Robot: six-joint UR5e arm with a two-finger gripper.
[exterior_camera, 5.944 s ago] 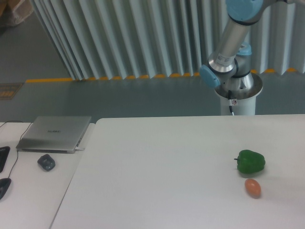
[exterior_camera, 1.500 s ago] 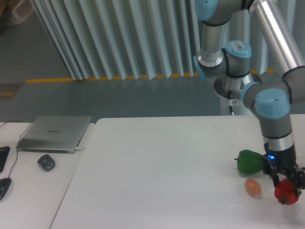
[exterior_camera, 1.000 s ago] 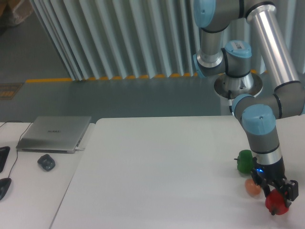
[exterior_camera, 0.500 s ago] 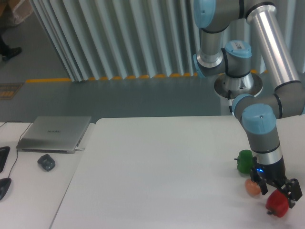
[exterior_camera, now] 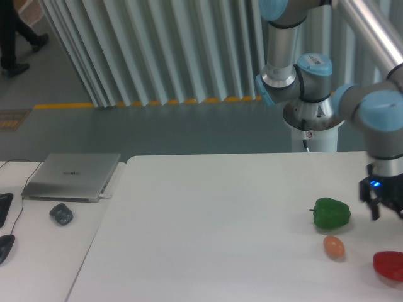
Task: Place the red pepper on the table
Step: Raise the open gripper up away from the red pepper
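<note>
The glossy red pepper [exterior_camera: 388,264] lies on the white table [exterior_camera: 208,239] at its far right, partly cut off by the picture's edge. My gripper [exterior_camera: 388,212] hangs above and slightly behind it, clear of it, open and holding nothing. One dark finger [exterior_camera: 375,210] shows; the other side of the gripper runs to the picture's edge.
A green pepper [exterior_camera: 332,213] and a small orange-brown egg-shaped thing [exterior_camera: 334,246] lie just left of the red pepper. The robot's base [exterior_camera: 313,119] stands behind the table. On the adjoining desk at left are a laptop [exterior_camera: 72,176] and a mouse [exterior_camera: 61,214].
The gripper has let go of the red pepper, which now rests on the table. The arm has risen and swung right, uncovering the green pepper.
</note>
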